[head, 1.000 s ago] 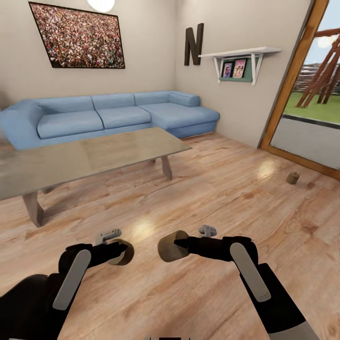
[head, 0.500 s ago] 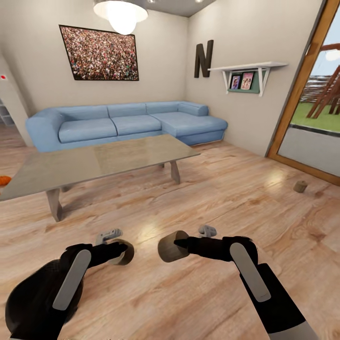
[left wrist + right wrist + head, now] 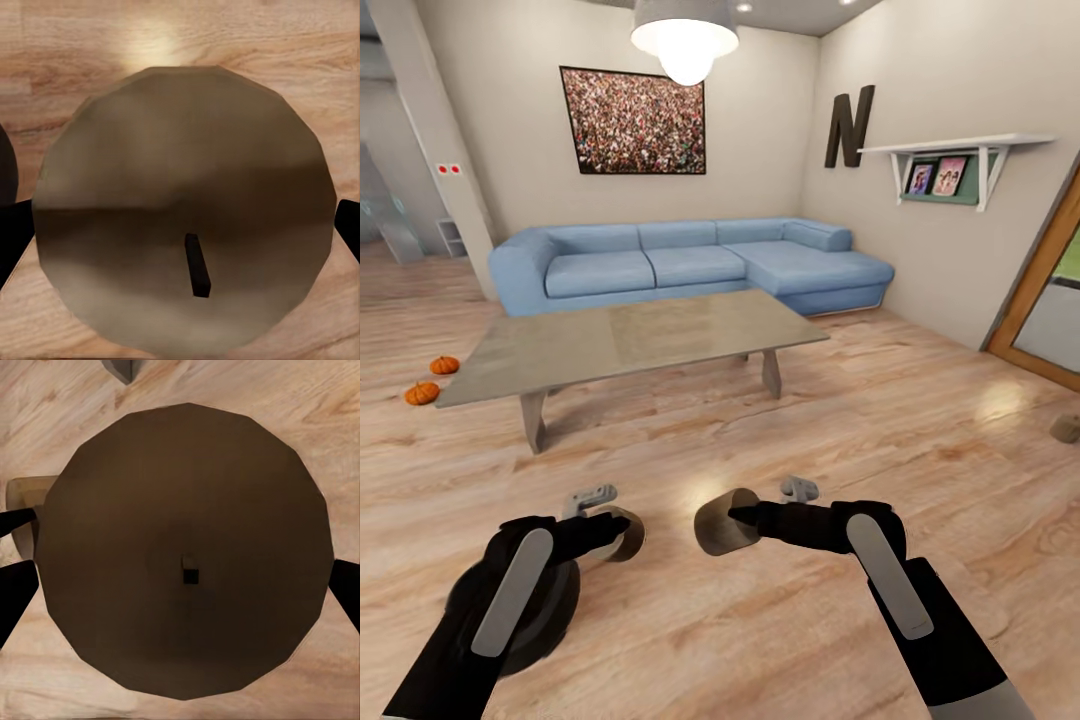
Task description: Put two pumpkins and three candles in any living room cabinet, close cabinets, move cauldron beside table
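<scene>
Both arms are reaching out low over the wooden floor (image 3: 880, 400), and each one is carrying a candle. The left gripper (image 3: 610, 532) is pinching a stubby cream candle (image 3: 622, 535) between its jaws; the left wrist view is looking straight at that candle's round end (image 3: 184, 202), with the short dark wick (image 3: 197, 265) sticking up and a dark jaw tip peeking in at each side. The right gripper (image 3: 745, 520) is doing the same thing with a second candle (image 3: 718, 522), jaws clamping its sides, and the right wrist view is staring at its darker end face (image 3: 184, 570) with the tiny wick stub in the middle.

The third candle (image 3: 1066, 428) is sitting on the floor way off at the right edge, near the wood-framed glass door (image 3: 1040, 300).

The two pumpkins (image 3: 433, 380) are lying on the floor just beside each other, off past the left end of the coffee table (image 3: 630, 338). The surface itself is standing in front of the blue sectional sofa (image 3: 690, 262).

Something dark and round, likely the cauldron (image 3: 545, 610), is sitting on the floor right under the left arm, mostly hidden by it, so I can't be sure.

Up on the walls there's a crowd picture (image 3: 632, 122), a big letter N (image 3: 849, 127) and a white shelf (image 3: 960, 150) with two photos.
</scene>
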Available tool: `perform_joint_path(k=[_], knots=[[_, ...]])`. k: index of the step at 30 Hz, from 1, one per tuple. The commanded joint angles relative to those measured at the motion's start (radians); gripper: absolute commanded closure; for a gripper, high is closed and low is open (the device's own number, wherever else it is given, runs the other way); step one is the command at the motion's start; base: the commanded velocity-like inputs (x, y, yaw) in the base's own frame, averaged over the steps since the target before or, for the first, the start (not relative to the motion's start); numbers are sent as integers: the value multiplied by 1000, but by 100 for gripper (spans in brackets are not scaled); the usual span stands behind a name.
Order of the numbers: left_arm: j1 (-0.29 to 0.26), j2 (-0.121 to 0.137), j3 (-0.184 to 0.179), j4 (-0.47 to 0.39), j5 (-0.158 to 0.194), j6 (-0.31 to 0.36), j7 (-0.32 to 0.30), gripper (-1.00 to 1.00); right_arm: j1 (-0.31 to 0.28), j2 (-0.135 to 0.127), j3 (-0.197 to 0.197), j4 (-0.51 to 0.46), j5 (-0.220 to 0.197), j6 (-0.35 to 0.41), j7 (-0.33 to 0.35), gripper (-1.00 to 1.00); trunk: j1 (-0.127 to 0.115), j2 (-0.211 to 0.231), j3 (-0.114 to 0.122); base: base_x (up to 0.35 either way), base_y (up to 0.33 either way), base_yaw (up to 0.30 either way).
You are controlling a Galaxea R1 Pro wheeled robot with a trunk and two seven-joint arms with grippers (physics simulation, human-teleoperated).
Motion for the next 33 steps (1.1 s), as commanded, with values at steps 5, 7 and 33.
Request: perform_joint_path(k=[5,7,33], knots=[[-1,1,-2,-2,11,1,10,100,-1,-1,1,-1,-16,1,-11,100,-12,21,9,0,0,292],[-1,2,-2,-3,12,1,10,100,-1,-1,1,0,-16,1,-11,100,-12,21,9,0,0,292],[-1,4,0,-6,30,1,10,100,-1,-1,2,2,-16,1,-12,100,-27,49,21,0,0,293]])
